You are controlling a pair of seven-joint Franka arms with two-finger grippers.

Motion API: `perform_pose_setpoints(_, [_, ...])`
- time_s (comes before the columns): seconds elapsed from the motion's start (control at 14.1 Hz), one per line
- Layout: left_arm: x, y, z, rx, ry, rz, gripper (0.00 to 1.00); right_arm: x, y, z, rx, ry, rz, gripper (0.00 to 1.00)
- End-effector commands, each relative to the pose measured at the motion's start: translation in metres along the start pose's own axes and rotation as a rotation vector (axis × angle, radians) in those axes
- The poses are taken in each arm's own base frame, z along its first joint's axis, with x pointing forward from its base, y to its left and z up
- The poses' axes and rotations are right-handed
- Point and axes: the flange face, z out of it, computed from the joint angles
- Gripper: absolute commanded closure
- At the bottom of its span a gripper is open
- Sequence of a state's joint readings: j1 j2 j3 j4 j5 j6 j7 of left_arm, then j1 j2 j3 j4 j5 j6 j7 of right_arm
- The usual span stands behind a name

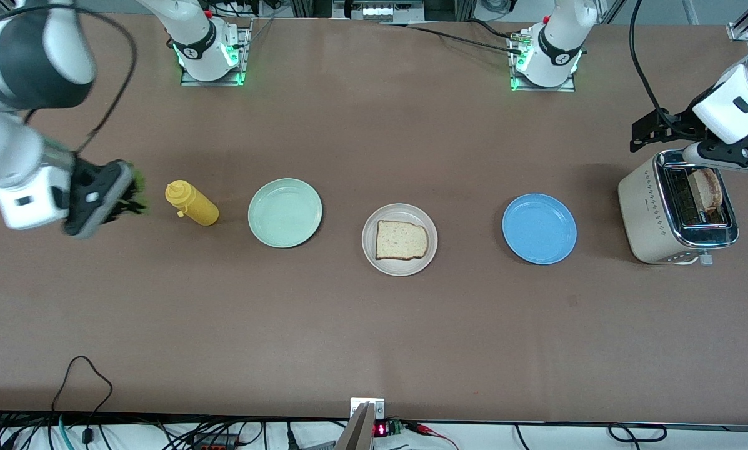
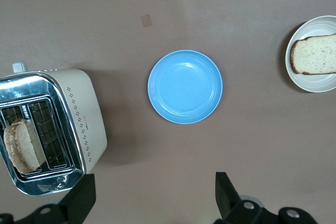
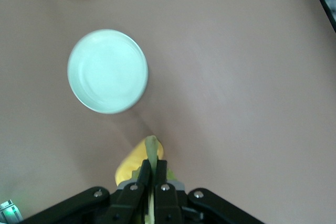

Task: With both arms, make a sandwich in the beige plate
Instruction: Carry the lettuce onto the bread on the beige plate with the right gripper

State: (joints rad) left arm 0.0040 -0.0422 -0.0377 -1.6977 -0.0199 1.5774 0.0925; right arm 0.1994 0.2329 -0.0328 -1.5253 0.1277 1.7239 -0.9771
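Even, bright light falls from overhead on my table (image 1: 374, 325), and shadows are soft and short: a faint dark rim hugs the blue plate (image 1: 539, 228) and the toaster (image 1: 677, 209). The toaster's chrome top throws pale glare in my left wrist view. My right arm (image 1: 17, 94) looks smeared and out of focus at the edge of the front view. In my right wrist view the green plate (image 3: 107, 72) is washed out and soft, and the yellow bottle (image 3: 137, 165) beneath is blurred.
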Motion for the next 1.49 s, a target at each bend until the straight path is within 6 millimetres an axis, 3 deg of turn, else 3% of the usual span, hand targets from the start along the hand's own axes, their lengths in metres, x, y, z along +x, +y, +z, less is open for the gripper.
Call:
perform_pose_setpoints(0.0, [0.001, -0.002, -0.005, -0.015, -0.005, 0.005, 0.0, 0.064, -0.038, 0.004, 0.036, 0.05, -0.077, 1.0])
perform_pose_setpoints(0.21, [0.001, -0.002, -0.006, -0.015, -0.003, 0.005, 0.0, 0.137, -0.072, 0.025, 0.003, 0.121, -0.082, 1.0])
perform_pose_setpoints(0.43, [0.001, -0.003, -0.005, -0.015, -0.005, 0.003, 0.0, 0.207, -0.106, 0.074, -0.018, 0.24, -0.1, 1.0])
perform_pose_setpoints(0.64, [0.001, -0.003, -0.006, -0.015, -0.003, 0.005, 0.0, 0.254, -0.127, 0.132, -0.056, 0.335, -0.113, 1.0])
perform_pose_setpoints(0.85, [0.001, -0.004, -0.005, -0.016, -0.005, 0.003, 0.0, 0.283, -0.137, 0.184, -0.145, 0.422, -0.104, 1.0])
perform_pose_setpoints(1.14, [0.001, -0.003, -0.005, -0.015, -0.005, 0.003, 0.0, 0.303, -0.153, 0.243, -0.227, 0.512, -0.064, 1.0])
perform_pose_setpoints(1.42, [0.001, -0.003, -0.006, -0.015, -0.003, 0.003, 0.0, 0.318, -0.187, 0.301, -0.265, 0.58, -0.015, 1.0])
